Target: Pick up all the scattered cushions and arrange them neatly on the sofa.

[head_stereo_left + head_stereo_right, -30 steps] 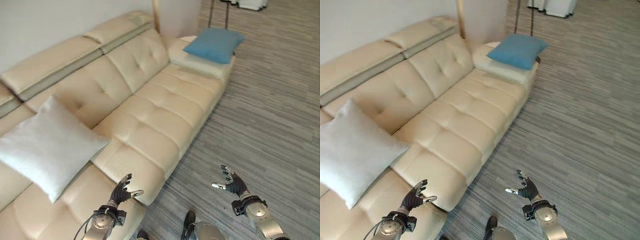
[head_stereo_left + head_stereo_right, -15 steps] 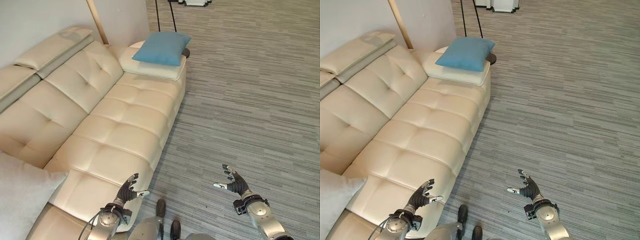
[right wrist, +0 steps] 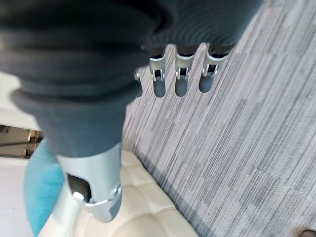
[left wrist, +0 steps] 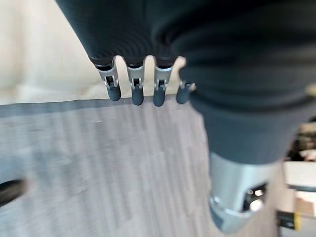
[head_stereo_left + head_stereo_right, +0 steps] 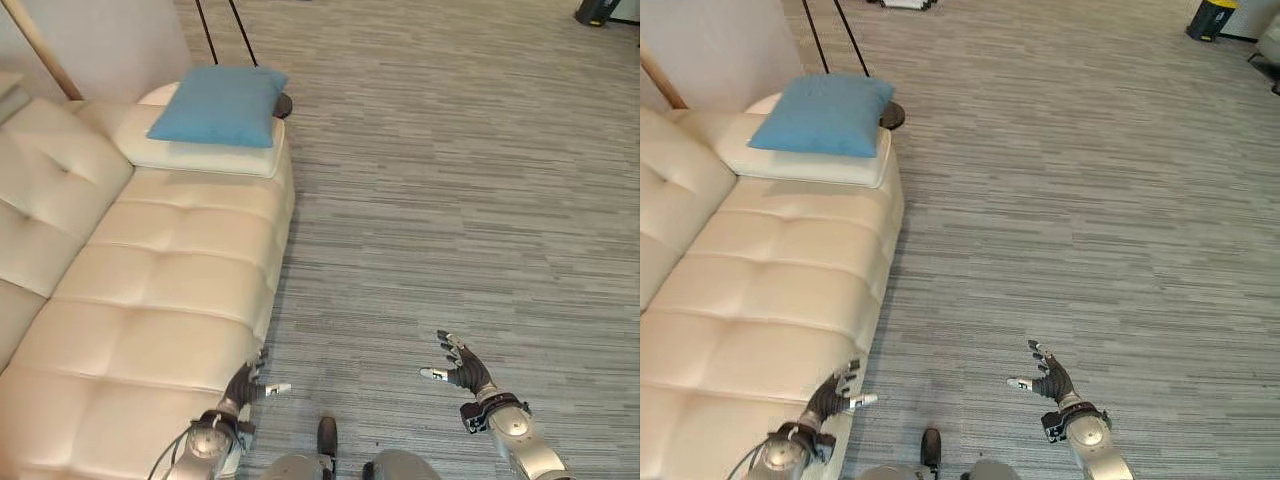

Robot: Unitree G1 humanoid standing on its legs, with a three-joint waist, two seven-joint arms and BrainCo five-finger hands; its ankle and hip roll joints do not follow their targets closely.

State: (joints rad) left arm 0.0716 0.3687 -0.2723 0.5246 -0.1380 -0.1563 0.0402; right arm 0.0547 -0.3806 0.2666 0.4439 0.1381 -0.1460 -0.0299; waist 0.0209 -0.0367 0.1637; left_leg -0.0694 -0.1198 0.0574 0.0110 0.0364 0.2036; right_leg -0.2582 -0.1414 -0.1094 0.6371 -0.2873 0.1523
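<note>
A blue cushion (image 5: 218,106) lies flat on the far armrest of the cream sofa (image 5: 150,300), and its edge (image 3: 42,192) appears in the right wrist view too. My left hand (image 5: 243,385) hovers at the sofa's front edge, fingers (image 4: 133,86) straight and holding nothing. Over the bare floor, my right hand (image 5: 462,368) is open as well, fingers (image 3: 178,79) spread and empty.
Grey striped carpet (image 5: 450,200) stretches to the right of the sofa. A floor lamp's thin black legs and round base (image 5: 283,103) stand behind the armrest. A wooden pole (image 5: 40,48) leans at the wall. A dark bin (image 5: 1210,18) stands far back right.
The camera has swung right: the white cushion and most of the sofa back have left the picture, and more carpet shows. Both hands stay open and low.
</note>
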